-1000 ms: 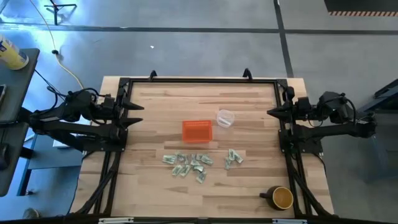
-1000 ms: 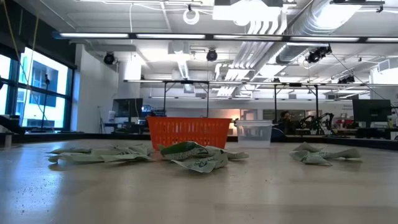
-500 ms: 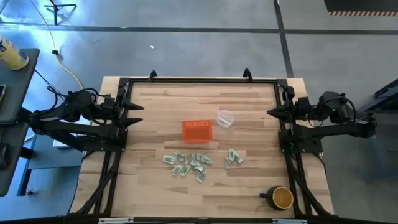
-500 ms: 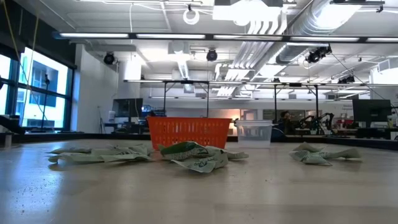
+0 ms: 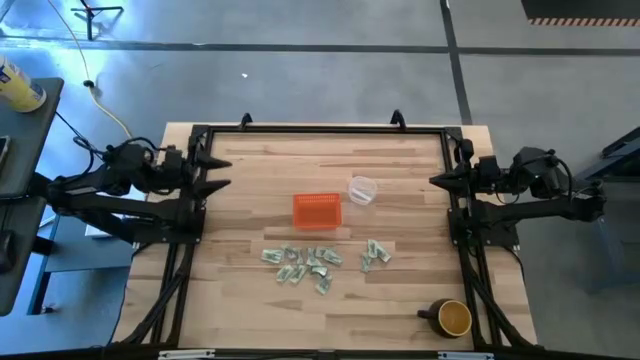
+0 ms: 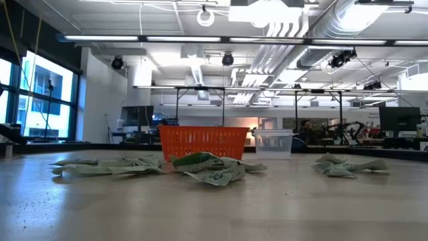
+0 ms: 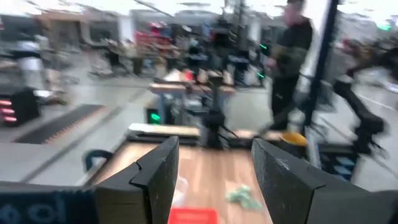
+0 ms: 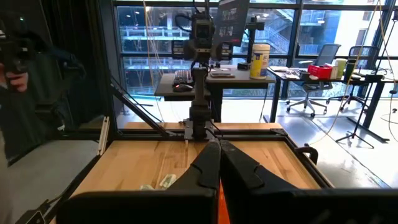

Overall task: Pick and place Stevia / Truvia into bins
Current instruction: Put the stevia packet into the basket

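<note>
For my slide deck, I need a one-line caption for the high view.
Stevia sachets scattered near the orange bin, with the left gripper open and the right gripper shut at opposite table edges.

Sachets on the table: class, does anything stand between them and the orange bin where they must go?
Nothing visible does. The sachets lie scattered just in front of the orange bin, with bare table between; the clear cup stands off beside the bin.
</note>
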